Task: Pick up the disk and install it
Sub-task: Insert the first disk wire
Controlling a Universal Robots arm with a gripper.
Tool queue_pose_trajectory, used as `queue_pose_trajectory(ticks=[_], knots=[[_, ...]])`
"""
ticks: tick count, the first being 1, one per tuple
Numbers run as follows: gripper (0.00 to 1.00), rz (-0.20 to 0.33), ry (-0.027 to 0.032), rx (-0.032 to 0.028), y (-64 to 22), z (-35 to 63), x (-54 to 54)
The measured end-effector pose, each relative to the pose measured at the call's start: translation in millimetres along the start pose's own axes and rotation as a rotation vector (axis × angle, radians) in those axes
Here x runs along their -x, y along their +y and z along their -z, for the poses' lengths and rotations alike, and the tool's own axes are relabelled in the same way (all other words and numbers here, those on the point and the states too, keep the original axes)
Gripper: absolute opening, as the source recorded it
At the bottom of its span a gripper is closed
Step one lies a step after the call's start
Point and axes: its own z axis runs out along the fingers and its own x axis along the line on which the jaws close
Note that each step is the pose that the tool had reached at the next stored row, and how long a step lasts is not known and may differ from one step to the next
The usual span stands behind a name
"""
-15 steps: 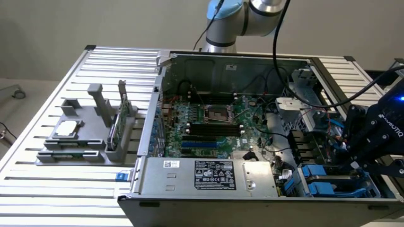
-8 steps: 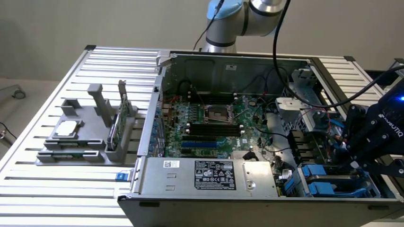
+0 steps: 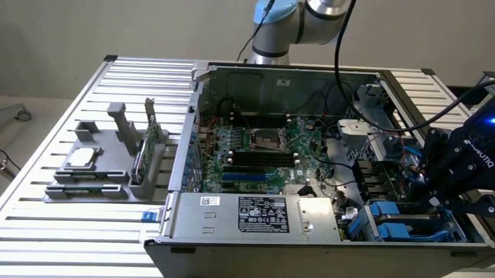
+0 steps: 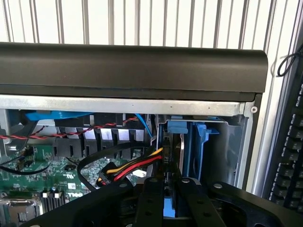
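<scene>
With end effector (image 4: 170, 182) clamped on disk (image 4: 164, 210), hovering at blue drive bay (image 4: 196, 146); installing, seemingly; calls for square, straight push.

Counter (image 3: 46, 226): ribbed aluminium, matt silver. Case (image 3: 270, 81): bare grey sheet metal, dull sheen. Bezel (image 4: 132, 66): black plastic, smooth, satin. Power supply (image 3: 309, 217): pale metal, smooth, with a flat printed label (image 3: 263, 215). Board (image 3: 255, 156): green laminate, slightly glossy. Holder (image 3: 101, 168): grey plastic, matt. Hand (image 4: 173, 189): black, matt; plastic or coated metal, cannot tell. Brackets (image 3: 395, 223): blue plastic, smooth, light shine. Cables (image 3: 338, 52): black rubbery sheath, semi-gloss. Wires (image 4: 137, 165): red and yellow plastic insulation, shiny. Arm (image 3: 328, 11): polished silver metal with a pale blue plastic cap.
</scene>
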Motion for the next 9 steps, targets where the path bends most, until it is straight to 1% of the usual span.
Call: queue_pose_trajectory(ticks=[9], knots=[[0.17, -0.018, 0.0027, -0.002, -0.5, 0.2, 0.4]])
